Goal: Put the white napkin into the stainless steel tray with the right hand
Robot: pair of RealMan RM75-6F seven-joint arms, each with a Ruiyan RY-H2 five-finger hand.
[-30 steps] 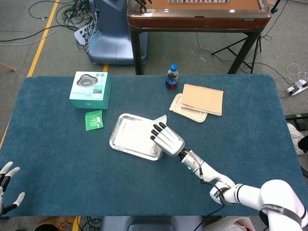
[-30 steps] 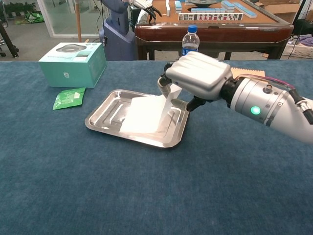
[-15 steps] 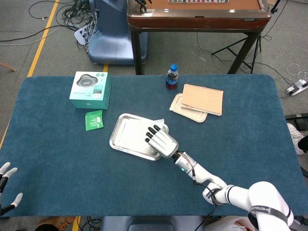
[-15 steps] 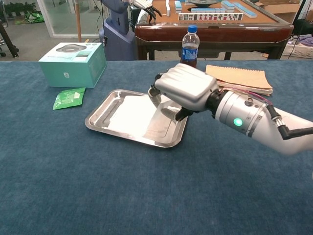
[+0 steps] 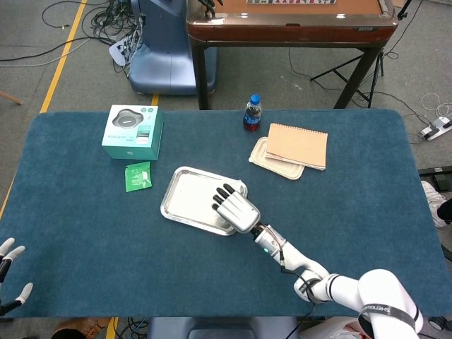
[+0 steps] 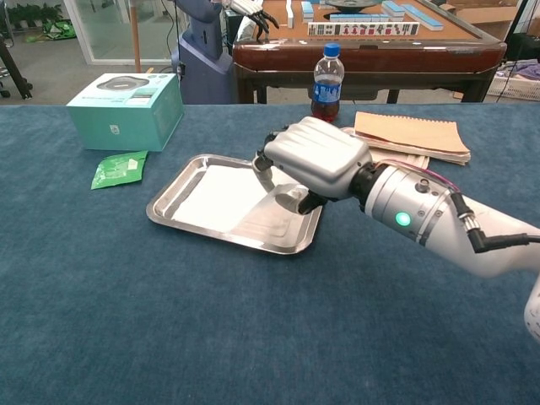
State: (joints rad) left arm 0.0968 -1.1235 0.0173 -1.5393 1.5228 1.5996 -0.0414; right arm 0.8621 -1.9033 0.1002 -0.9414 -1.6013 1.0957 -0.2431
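The stainless steel tray [image 5: 167, 203] [image 6: 162, 211] lies left of the table's middle. The white napkin [image 5: 194, 196] [image 6: 218, 194] is spread almost flat inside it. My right hand [image 5: 237, 208] [image 6: 314, 159] hangs over the tray's right end, palm down, fingers curled onto the napkin's right edge with the thumb beneath, still gripping it. The contact itself is partly hidden by the hand. My left hand [image 5: 8, 256] shows only at the bottom left corner of the head view, fingers apart, holding nothing.
A teal box [image 5: 132, 132] [image 6: 126, 110] and a green packet [image 5: 138, 176] [image 6: 118, 169] sit left of the tray. A bottle [image 5: 252, 113] [image 6: 326, 72] and a brown notebook [image 5: 297, 145] [image 6: 409, 133] on a beige lid stand behind my right arm.
My right hand has come down and to the left over the tray. The napkin, hanging from it a second ago, now lies flat in the tray.
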